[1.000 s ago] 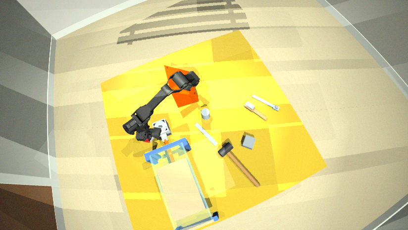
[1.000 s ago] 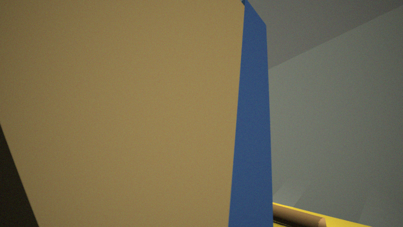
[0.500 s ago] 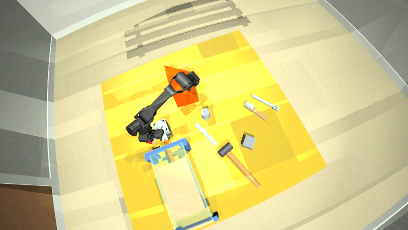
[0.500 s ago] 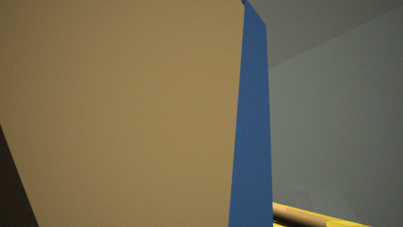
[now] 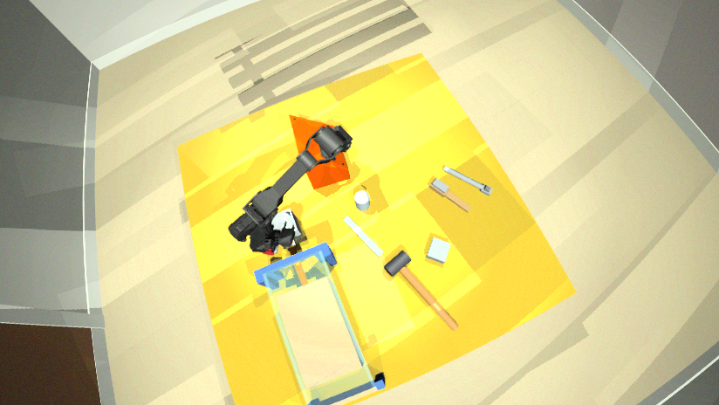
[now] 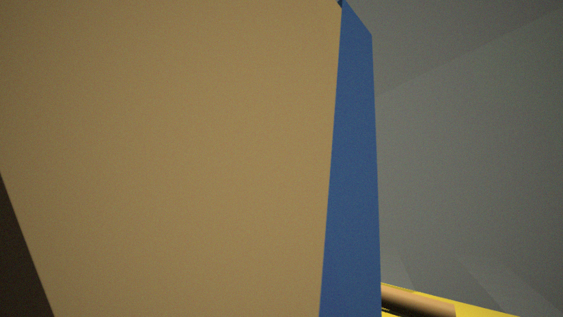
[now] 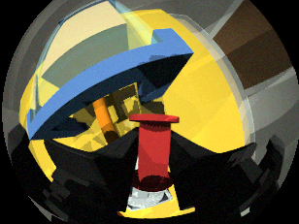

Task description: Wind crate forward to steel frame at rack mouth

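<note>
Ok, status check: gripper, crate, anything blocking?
Gripper shut on red winch handle. Crate flat inside cubby, short of blue frame. Strap path shows no obstruction.
</note>
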